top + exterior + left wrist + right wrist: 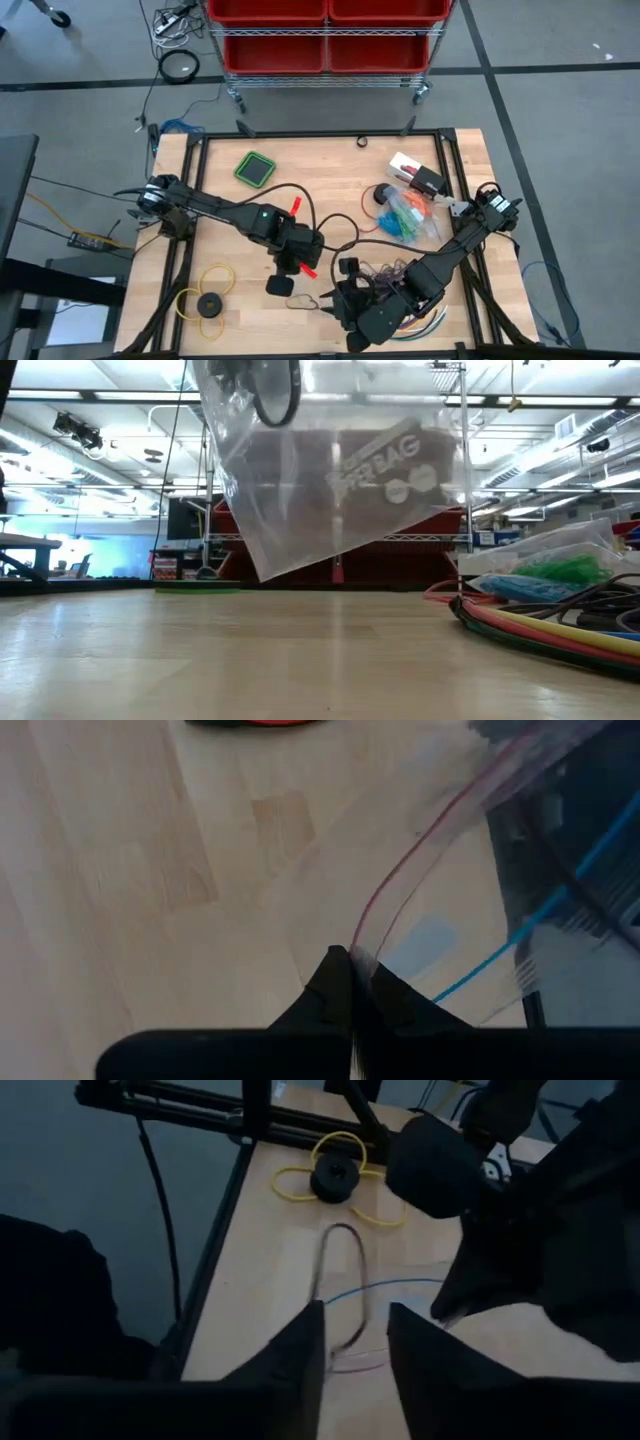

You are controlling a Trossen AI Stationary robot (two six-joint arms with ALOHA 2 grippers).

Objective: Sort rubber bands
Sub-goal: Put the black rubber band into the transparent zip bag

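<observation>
The left gripper (352, 982), clenched on a clear bag's (330, 470) rim, holds it above the table (250, 310), while the right gripper (355, 1342), apparently parted, hovers beside it, rubber bands (408, 218) heaped well apart.

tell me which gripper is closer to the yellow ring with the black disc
Left. The left gripper hangs just right of the yellow ring, pinching a clear plastic bag. The right gripper sits farther right, past the left one.
</observation>
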